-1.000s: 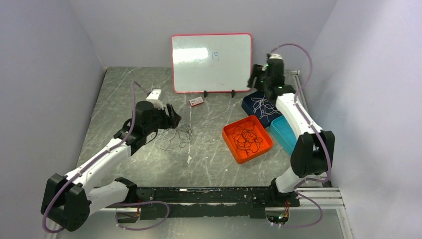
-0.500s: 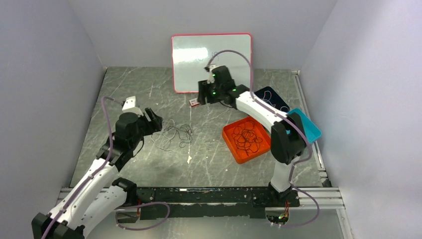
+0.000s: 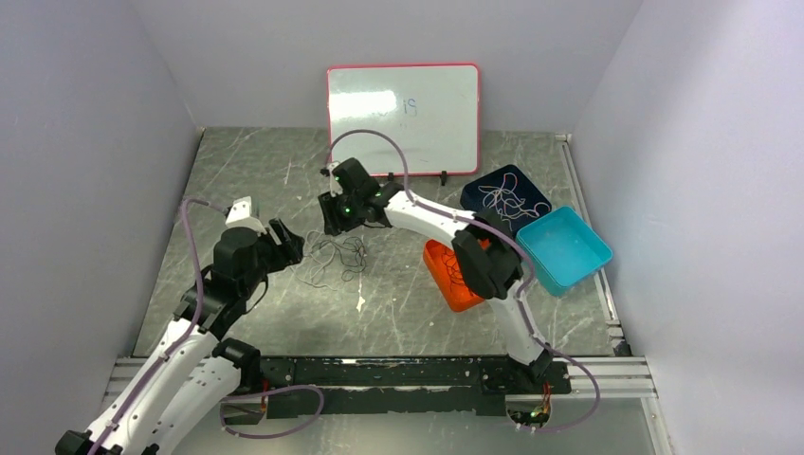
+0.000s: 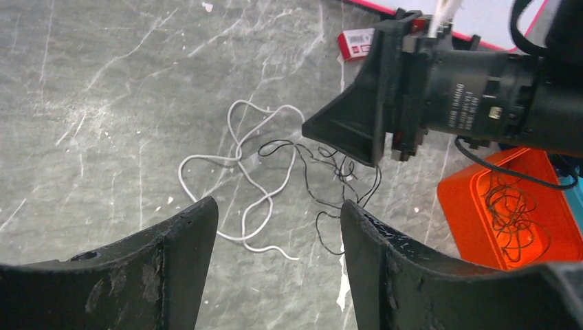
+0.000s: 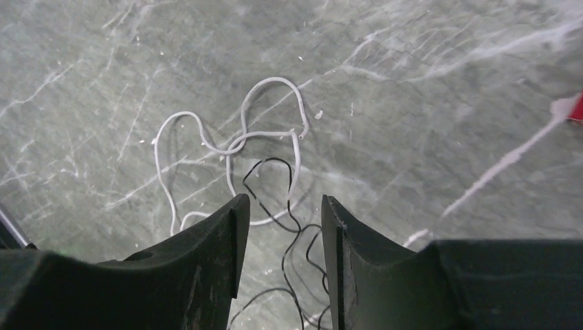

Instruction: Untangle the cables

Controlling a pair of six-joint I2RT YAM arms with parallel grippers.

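Note:
A loose tangle of thin cables (image 3: 334,260) lies on the grey table left of centre. It is one white cable (image 4: 237,161) and one black cable (image 4: 337,168), crossing each other. My left gripper (image 3: 284,245) is open just left of the tangle and holds nothing; in its wrist view the jaws (image 4: 278,206) frame the near end of both wires. My right gripper (image 3: 334,223) is open and hovers over the tangle's far side. In its wrist view the black cable (image 5: 289,206) runs between its jaws (image 5: 282,203), with the white cable (image 5: 268,134) beyond.
An orange tray (image 3: 446,282) holding black wires sits right of the tangle, partly under the right arm. A navy tray (image 3: 507,197) with white wires and a teal tray (image 3: 566,249) stand at the right. A whiteboard (image 3: 404,118) stands at the back, a small red box (image 4: 356,42) before it.
My right arm has swung from the back right, over the trays, leftward across the table to the tangle. My left arm has drawn back a little to the left.

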